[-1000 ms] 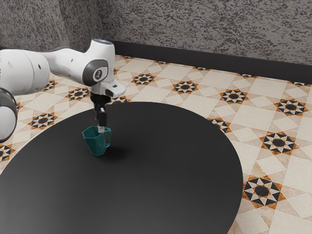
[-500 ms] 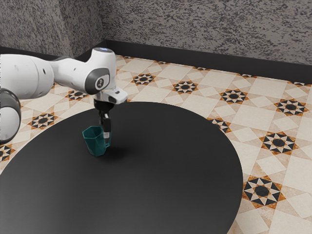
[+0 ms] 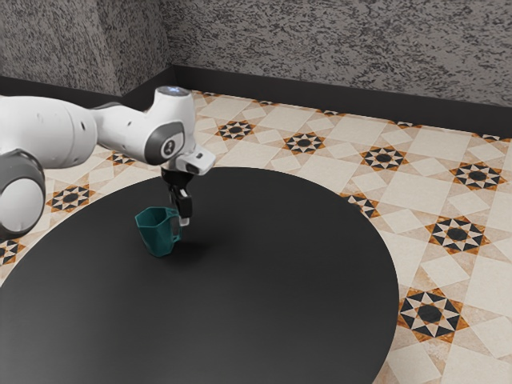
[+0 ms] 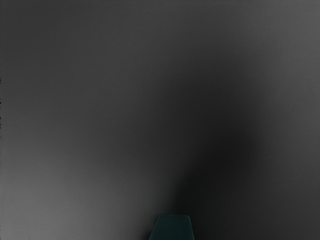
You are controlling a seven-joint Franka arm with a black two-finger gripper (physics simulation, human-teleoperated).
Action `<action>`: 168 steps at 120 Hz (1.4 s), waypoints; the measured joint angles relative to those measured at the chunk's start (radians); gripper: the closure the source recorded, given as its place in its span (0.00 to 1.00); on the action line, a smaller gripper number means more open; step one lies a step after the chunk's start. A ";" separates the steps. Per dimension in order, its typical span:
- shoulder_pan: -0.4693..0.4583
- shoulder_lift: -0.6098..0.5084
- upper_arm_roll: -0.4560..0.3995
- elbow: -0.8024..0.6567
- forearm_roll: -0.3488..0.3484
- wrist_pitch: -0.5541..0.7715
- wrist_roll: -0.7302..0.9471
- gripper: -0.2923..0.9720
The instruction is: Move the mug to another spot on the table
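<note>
One teal mug on a black table.
Gripper at its handle; open or closed cannot be told.

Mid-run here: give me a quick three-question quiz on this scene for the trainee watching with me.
1. True or false: the mug lies on its side on the round black table.
2. In the exterior view, where is the gripper relative to the mug? A) at the mug's side toward the view's right; B) at the mug's side toward the view's left; C) far off, near the table's right edge.
3. What colour is the mug, and what kind of floor surrounds the table?

Key: 1 false, its opening faces up. 2 A. 3 teal; patterned tiles.
</note>
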 joint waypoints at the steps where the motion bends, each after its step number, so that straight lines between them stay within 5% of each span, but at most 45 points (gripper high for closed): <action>1: 0.000 0.000 0.000 0.000 0.001 0.001 -0.001 0.23; 116: -0.004 0.017 -0.013 -0.004 0.108 -0.049 -0.125 0.28; 168: -0.005 0.018 -0.013 -0.004 0.109 -0.043 -0.138 0.56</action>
